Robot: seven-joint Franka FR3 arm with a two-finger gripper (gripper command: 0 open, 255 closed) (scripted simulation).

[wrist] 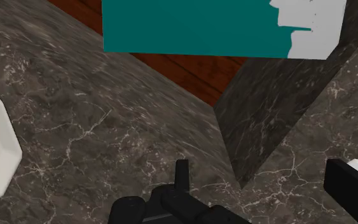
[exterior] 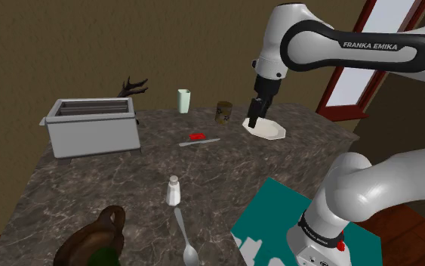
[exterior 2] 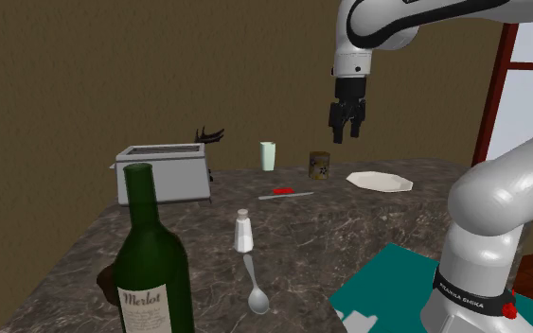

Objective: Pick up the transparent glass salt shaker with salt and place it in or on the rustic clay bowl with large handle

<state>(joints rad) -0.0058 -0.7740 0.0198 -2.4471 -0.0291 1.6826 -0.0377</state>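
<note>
We see the gripper [exterior 2: 346, 130] hanging with its fingers apart over the counter [exterior: 278, 162] near the white plate [exterior: 267, 130], while the salt shaker [exterior: 174, 190] stands upright by the spoon [exterior: 186, 240], apart from the brown bowl [exterior: 90, 239].

Home kitchen, by look of it. Dark veined stone counter [exterior: 127, 174] laid with everyday kitchenware: toaster [exterior: 93, 125], pale cup [exterior: 183, 100], small can [exterior: 223, 112], white plate [exterior 2: 380, 181], red-handled knife [exterior: 199, 140], spoon [exterior 2: 255, 284], salt shaker [exterior: 174, 190], green wine bottle [exterior 2: 151, 255] labelled Merlot. Brown clay bowl [exterior: 82, 243] with big handle at near edge. Plain brown wall [exterior: 90, 45] behind. Red-framed window or door [exterior: 358, 79] to one side. Reddish wood floor [wrist: 184, 67] below counter edge.
</note>
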